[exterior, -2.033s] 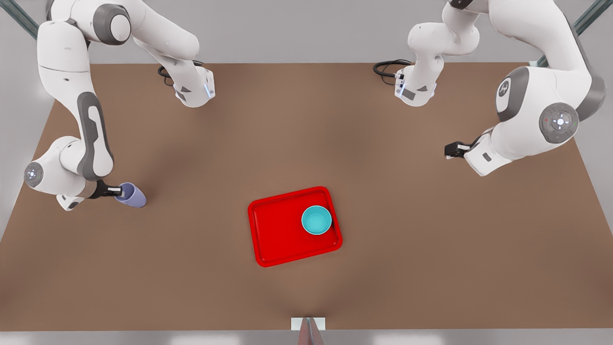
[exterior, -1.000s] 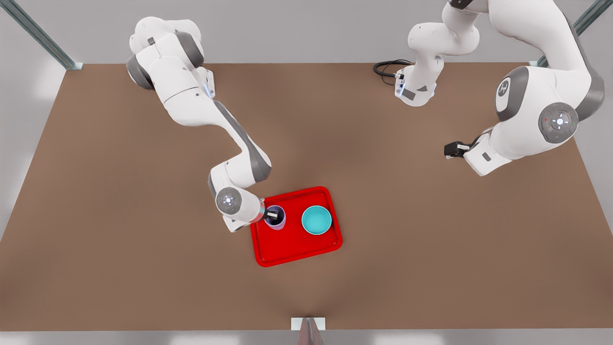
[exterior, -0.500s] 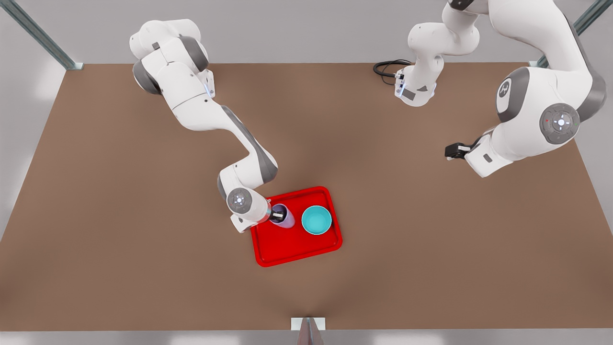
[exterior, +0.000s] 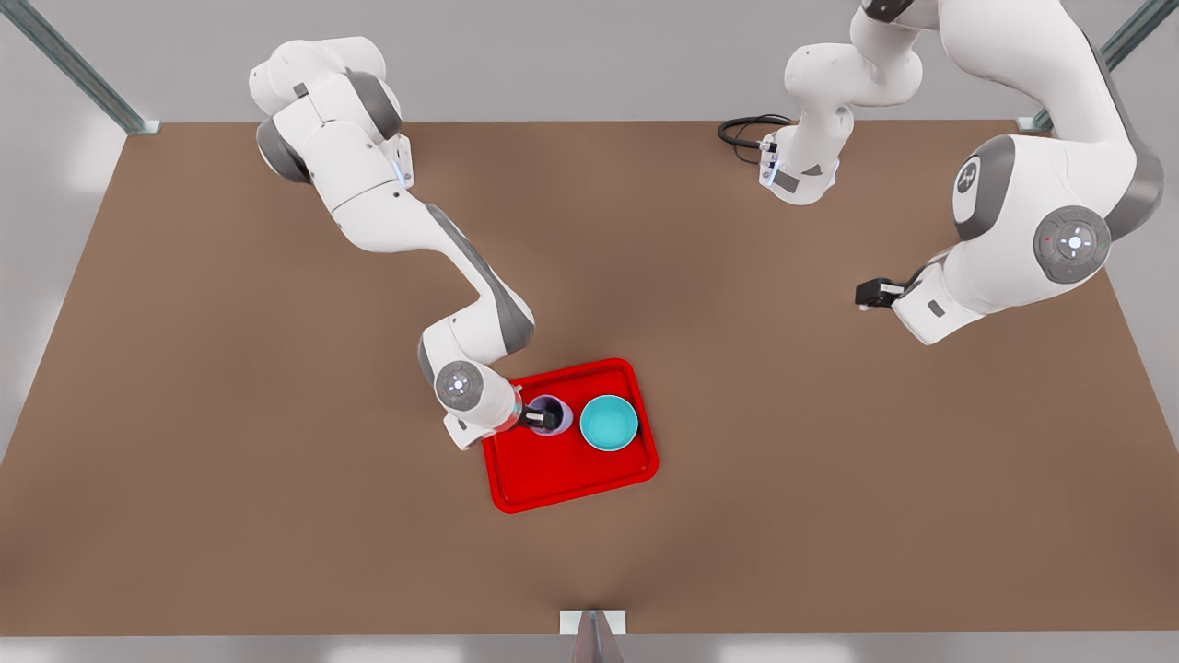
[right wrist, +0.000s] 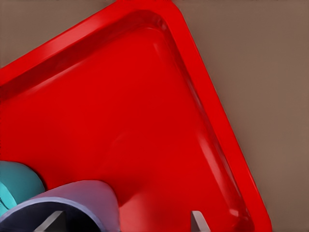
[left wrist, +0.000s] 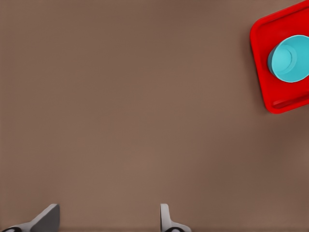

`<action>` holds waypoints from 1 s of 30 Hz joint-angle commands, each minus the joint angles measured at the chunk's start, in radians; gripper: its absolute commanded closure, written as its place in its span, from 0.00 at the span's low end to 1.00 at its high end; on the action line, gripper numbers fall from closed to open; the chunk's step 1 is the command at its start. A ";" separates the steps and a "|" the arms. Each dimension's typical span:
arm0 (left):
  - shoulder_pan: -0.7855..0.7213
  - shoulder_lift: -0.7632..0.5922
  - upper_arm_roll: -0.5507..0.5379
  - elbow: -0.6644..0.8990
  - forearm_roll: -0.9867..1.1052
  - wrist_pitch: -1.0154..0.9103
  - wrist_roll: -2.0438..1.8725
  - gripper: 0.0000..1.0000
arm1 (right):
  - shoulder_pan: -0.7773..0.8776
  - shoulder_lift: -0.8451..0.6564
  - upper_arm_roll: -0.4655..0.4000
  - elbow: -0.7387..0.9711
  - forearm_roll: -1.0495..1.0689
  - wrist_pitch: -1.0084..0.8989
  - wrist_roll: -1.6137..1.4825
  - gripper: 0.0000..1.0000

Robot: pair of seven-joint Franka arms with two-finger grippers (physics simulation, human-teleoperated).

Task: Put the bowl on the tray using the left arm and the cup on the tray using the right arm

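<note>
Red tray [exterior: 553, 470]: lies flat near the middle of the brown table [exterior: 276, 516]. Teal bowl [exterior: 609, 424]: upright on the tray, toward the front view's right end; also seen in the left wrist view [left wrist: 288, 59]. Lavender cup [exterior: 550, 415]: on the tray just beside the bowl, toward the front view's left; rim visible in the right wrist view [right wrist: 67, 205]. Right gripper [exterior: 543, 420]: at the cup, one finger inside its mouth and one outside, open around the wall. Left gripper [exterior: 864, 295]: waits over bare table at the front view's right, well apart from the tray, fingers [left wrist: 166, 220] spread wide and holding nothing.
</note>
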 commanded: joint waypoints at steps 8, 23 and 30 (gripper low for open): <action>0.000 0.005 0.000 0.000 0.001 0.000 0.000 0.00 | 0.000 -0.016 0.014 0.051 0.006 -0.041 0.013 0.00; 0.000 0.009 -0.001 0.055 -0.002 -0.048 -0.003 0.00 | -0.439 -0.740 -0.115 -0.320 -0.053 -0.558 -0.534 0.00; 0.000 0.023 -0.001 0.055 -0.002 -0.049 -0.005 0.00 | -0.460 -0.677 -0.118 -0.279 -0.053 -0.573 -0.534 0.00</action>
